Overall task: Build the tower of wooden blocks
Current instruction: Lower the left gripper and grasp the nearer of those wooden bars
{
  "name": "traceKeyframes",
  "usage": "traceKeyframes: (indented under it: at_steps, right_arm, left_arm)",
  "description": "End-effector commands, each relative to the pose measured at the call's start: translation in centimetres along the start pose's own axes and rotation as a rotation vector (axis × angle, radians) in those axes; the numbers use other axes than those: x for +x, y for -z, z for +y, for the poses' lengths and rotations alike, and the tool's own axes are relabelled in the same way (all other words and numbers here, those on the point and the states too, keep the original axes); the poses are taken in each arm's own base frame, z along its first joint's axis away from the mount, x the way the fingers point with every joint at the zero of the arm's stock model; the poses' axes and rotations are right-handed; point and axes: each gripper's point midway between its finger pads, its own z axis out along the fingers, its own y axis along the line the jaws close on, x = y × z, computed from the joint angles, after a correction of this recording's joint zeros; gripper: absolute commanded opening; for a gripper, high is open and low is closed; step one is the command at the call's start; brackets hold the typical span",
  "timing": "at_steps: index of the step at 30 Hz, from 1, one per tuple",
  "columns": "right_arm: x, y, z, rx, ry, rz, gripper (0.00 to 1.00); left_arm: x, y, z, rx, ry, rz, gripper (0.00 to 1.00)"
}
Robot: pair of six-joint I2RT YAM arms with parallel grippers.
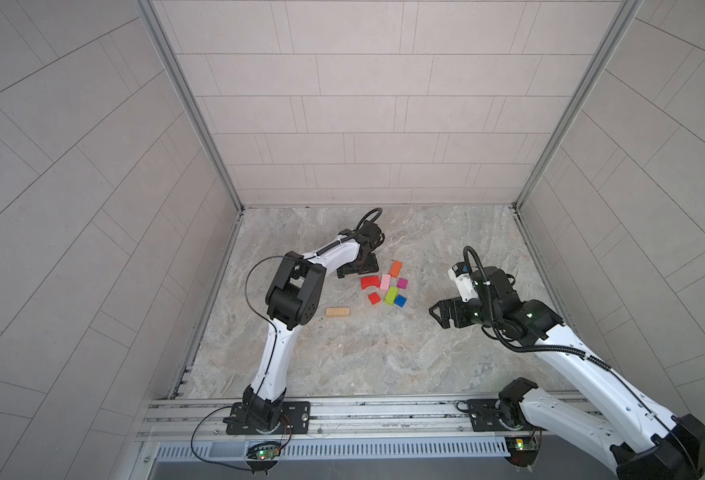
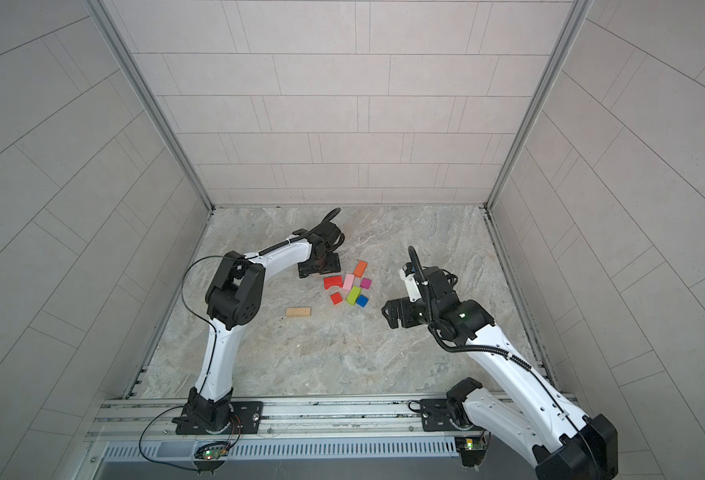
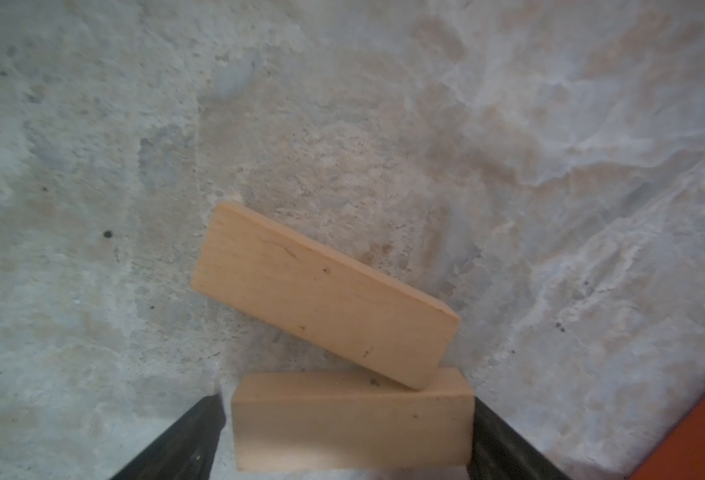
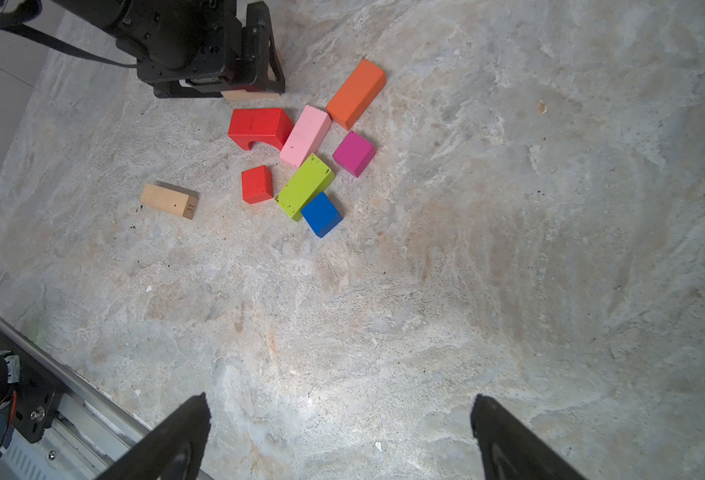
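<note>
The tabletop (image 1: pixel 342 353) has a grey-beige stone pattern with small dark specks. Pale tiled walls (image 1: pixel 363 104) close it on three sides, and a metal rail (image 1: pixel 363 411) runs at six o'clock. My left gripper (image 3: pixel 345 401) stands wide around the ends of one tan bar (image 3: pixel 350 424); I cannot tell if it presses the bar. A second tan bar (image 3: pixel 325 295) lies slanted, with one corner over the first. At four o'clock from this gripper lie the loose blocks: red arch (image 1: pixel 370 281) touching pink oblong (image 1: pixel 385 281), orange oblong (image 1: pixel 396 268), magenta cube (image 1: pixel 402 283), lime oblong (image 1: pixel 391 295), blue cube (image 1: pixel 400 301), red cube (image 1: pixel 374 298). A third tan bar (image 1: pixel 337 312) lies alone at eight o'clock from them. My right gripper (image 4: pixel 340 399), at four o'clock from them, is spread wide and holds nothing.
</note>
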Motion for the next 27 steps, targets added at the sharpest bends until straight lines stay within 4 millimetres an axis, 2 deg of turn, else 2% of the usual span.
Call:
traceKeyframes:
  at_steps: [1,6,14,21,27]
  right_arm:
    - [-0.3,0.5,0.0,0.006,0.012,-0.013,0.99]
    - [-0.3,0.5,0.0,0.003,0.009,-0.015,0.99]
    - [-0.3,0.4,0.0,0.001,0.010,-0.014,0.99]
    - [-0.7,0.5,0.3,-0.009,0.011,-0.023,0.99]
    - [-1.2,0.6,0.6,-0.020,0.011,-0.026,0.99]
  left_arm:
    - [0.4,-0.1,0.4,-0.037,-0.028,0.013,0.91]
    - [0.5,0.8,1.0,-0.045,-0.055,0.009,0.79]
    - [0.8,3.4,2.7,-0.059,-0.133,0.009,0.71]
    - [2.9,5.9,5.4,-0.074,-0.172,0.016,0.71]
    - [5.6,6.2,7.4,-0.050,-0.159,0.039,0.73]
